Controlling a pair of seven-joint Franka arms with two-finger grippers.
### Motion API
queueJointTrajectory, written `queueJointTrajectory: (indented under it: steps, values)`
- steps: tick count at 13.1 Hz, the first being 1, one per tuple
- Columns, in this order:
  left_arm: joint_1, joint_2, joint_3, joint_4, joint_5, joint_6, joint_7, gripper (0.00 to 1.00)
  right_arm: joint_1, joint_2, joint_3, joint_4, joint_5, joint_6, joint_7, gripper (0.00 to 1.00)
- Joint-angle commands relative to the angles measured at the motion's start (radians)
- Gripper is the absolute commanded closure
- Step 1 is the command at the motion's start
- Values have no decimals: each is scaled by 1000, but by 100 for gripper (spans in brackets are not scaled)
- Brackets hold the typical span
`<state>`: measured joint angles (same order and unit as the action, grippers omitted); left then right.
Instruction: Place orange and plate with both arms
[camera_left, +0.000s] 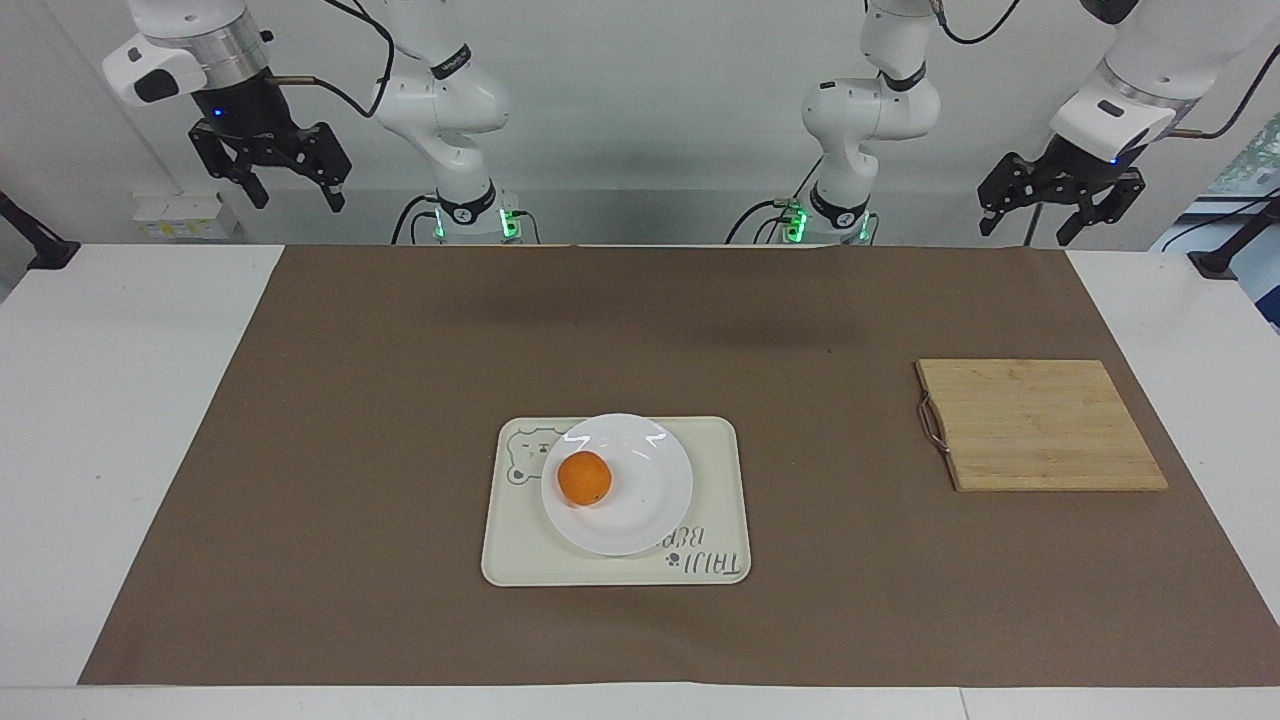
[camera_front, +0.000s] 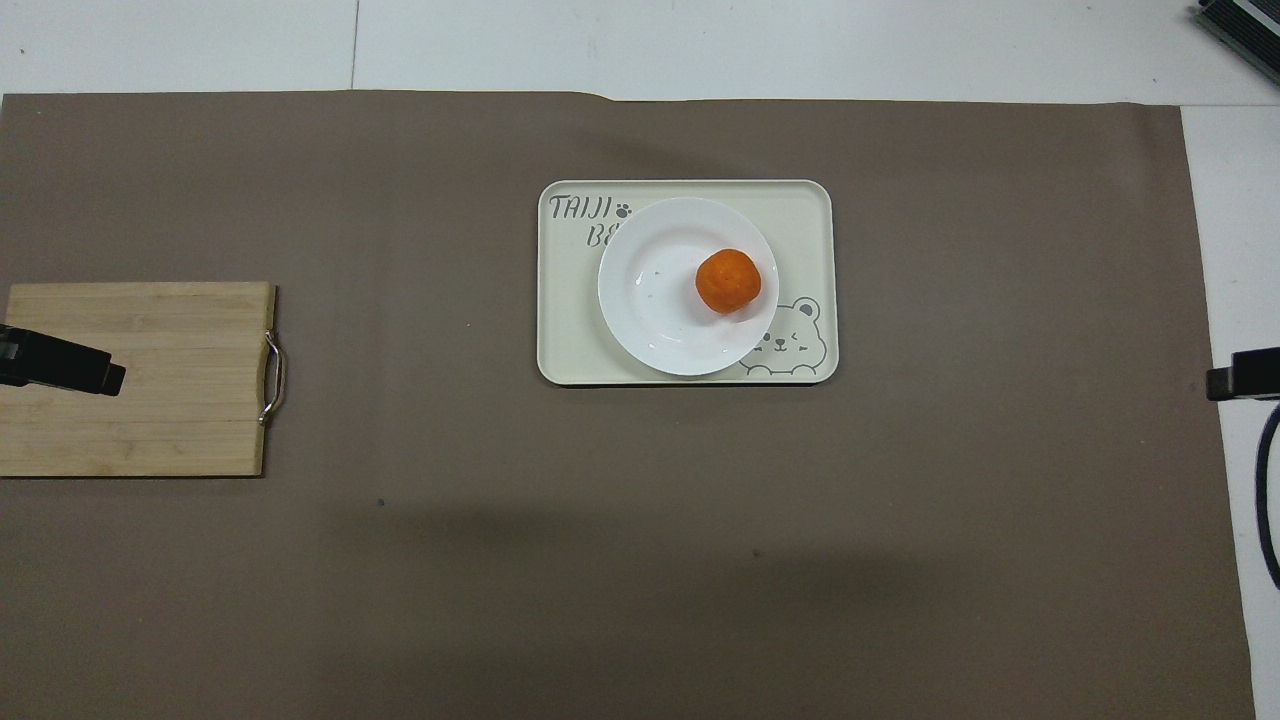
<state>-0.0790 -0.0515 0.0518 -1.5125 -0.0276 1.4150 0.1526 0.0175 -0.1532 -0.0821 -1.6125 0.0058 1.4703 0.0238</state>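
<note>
tray: cream rectangular tray with bear drawing and lettering, flat on the brown mat, mid-table
tray contents: plate only, sitting on the tray's middle and covering part of the lettering
plate: white round plate, resting flat inside the tray
plate contents: one orange
orange: orange on the plate, off-centre toward the right arm's end, touching the plate surface; in the overhead view orange sits just beside the bear drawing
cutting board: wooden cutting board with metal handle, toward the left arm's end, well apart from the tray, nothing on it
left gripper: left gripper raised in air at the left arm's end of the table, fingers apart, holding nothing
right gripper: right gripper raised in air at the right arm's end of the table, fingers apart, holding nothing
arms: both well apart from tray, plate and orange
</note>
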Motion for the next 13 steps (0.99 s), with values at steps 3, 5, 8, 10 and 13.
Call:
queueJointTrajectory:
  steps: [3,5,8,10,13]
  values:
    - [8,-21,-10,-14,8,12,-73,0,2,-23,5,-43,-29,12,-61,0]
    - [7,-21,-12,-14,6,13,-67,0,2,-23,5,-44,-18,10,-51,0]
    - [8,-22,-12,-15,6,13,-62,0,7,-19,8,-58,-65,25,-74,0]
    - [8,-22,-12,-15,6,19,-64,0,7,-19,8,-58,-72,28,-82,0]
    - [8,-21,-12,-14,6,22,-65,0,6,-19,10,-55,-55,24,-70,0]
